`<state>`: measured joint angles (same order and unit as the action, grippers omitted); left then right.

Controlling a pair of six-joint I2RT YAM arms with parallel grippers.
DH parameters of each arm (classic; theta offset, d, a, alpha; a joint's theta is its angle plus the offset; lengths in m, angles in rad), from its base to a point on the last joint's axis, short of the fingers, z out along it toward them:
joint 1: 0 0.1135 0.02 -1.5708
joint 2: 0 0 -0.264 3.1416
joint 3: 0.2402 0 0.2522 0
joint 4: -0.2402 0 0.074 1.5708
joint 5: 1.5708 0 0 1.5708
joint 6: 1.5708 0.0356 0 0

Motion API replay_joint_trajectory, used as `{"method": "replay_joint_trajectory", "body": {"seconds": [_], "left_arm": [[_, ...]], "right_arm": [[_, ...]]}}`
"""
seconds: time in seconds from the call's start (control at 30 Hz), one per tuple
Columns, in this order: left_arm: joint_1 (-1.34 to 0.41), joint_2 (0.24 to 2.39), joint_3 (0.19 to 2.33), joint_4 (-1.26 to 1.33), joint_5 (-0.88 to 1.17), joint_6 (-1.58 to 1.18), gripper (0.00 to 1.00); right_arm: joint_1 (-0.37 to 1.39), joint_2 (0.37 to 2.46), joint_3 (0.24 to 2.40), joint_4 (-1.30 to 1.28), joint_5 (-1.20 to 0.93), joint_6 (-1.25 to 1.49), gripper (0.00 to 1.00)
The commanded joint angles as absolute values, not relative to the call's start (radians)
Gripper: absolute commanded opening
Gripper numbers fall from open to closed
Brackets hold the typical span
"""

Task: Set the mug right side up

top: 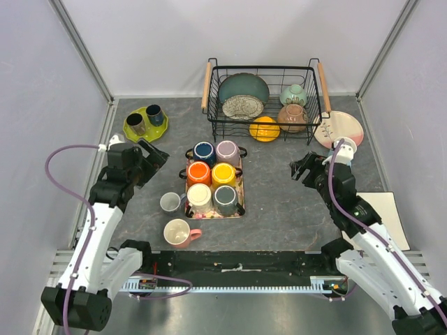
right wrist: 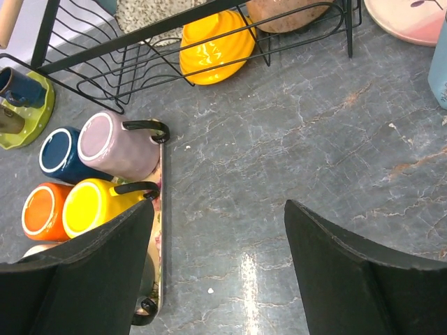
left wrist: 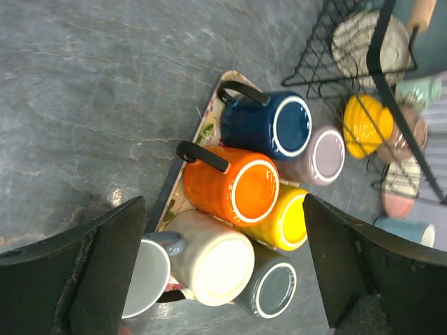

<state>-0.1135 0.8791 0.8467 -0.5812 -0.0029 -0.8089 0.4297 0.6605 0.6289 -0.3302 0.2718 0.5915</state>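
Nearest the arm bases, a pink mug (top: 177,232) stands mouth up on the grey tabletop, its handle pointing right. Just behind it a pale grey mug (top: 170,202), white inside, also stands mouth up, close against the left edge of the floral tray (left wrist: 207,124) and beside the cream mug (top: 199,197). Six mugs sit bottoms up on the tray in three rows of two. The cream mug and a slate grey mug (top: 225,198) are in front, an orange mug (top: 198,172) and a yellow mug (top: 223,173) in the middle, and a navy mug (top: 204,151) and a lilac mug (top: 228,150) at the back.

The left gripper (top: 155,155) hangs above the table left of the tray, fingers spread wide with nothing between them. The right gripper (top: 302,167) hovers well to the right of the tray, its fingers also apart and empty.

Farther back on the left, a green plate (top: 150,135) carries two dark mugs. At the rear a wire basket (top: 262,68) holds plates and bowls, with a yellow bowl (top: 265,129) at its front and a pink plate (top: 339,130) just to its right
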Motion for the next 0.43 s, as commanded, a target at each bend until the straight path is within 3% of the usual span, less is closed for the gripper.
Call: {"method": "replay_joint_trajectory", "body": {"seconds": [0.0,0.2,0.4], "left_arm": [[-0.114,0.818,0.844,-0.666,-0.152,-1.061,1.00],[-0.114,0.903,0.923,-0.627,0.087,-0.764,1.00],[-0.114,0.827,0.798,-0.523,0.143,-0.699,1.00]], "right_arm": [[0.426,0.687,0.624,-0.279,0.293,0.604,0.82],[0.426,0.683,0.634,-0.278,0.298,0.603,0.82],[0.425,0.670,0.627,-0.282,0.308,0.597,0.83]]}}
